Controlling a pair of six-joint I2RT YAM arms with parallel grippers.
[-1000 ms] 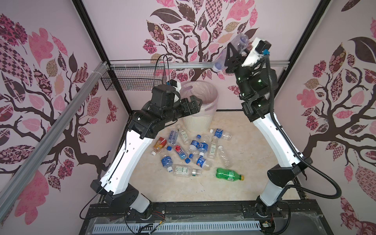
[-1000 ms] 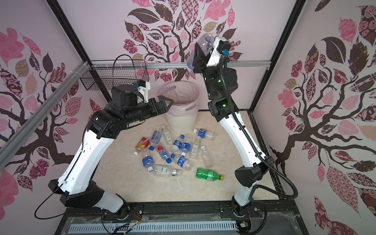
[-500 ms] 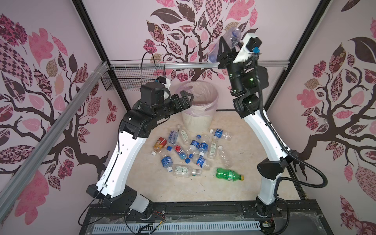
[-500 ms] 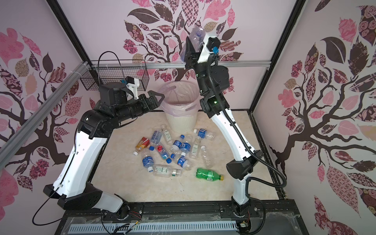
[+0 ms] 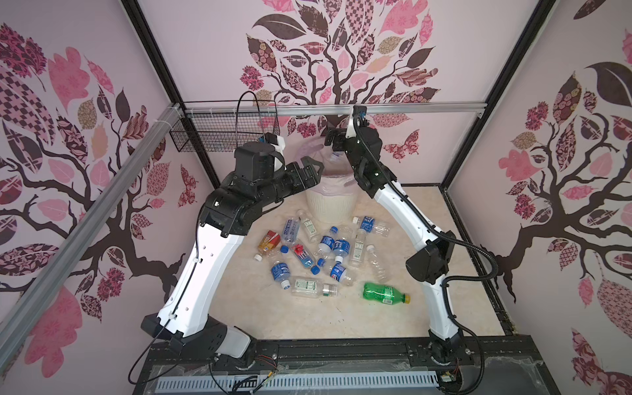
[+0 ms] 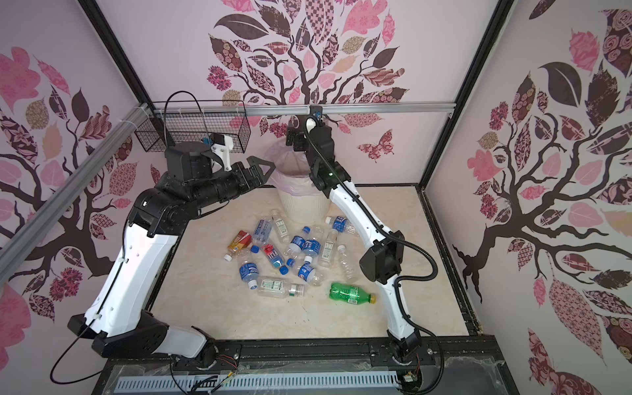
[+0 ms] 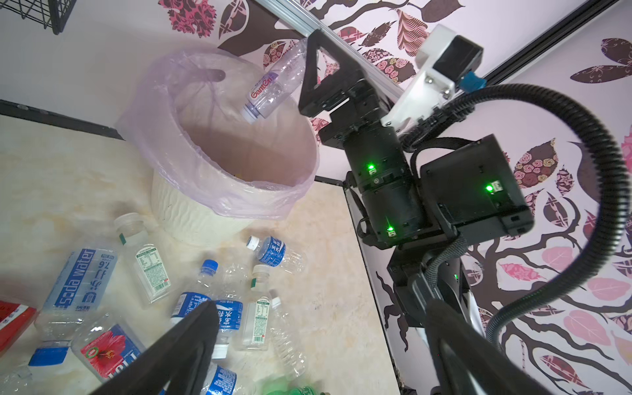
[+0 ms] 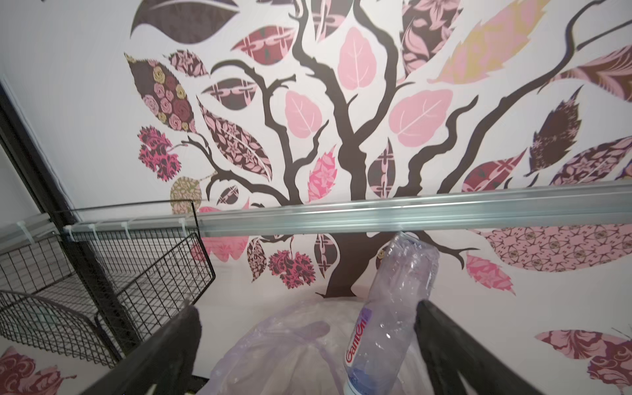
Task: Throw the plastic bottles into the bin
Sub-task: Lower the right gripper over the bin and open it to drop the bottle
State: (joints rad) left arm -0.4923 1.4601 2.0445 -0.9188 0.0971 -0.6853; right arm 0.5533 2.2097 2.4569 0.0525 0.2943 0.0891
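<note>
Shows the right pincer spread wide and gripping nothing, with a clear crumpled bottle loose between its jaws, neck end down, just beside one of them and over the pink-lined mouth of the cream ribbed bin. Shows the left pincer open and empty, raised just beside the bin's rim. Shows the other plastic bottles lying scattered on the counter in front of the bin, with a green one at the pile's near edge.
</note>
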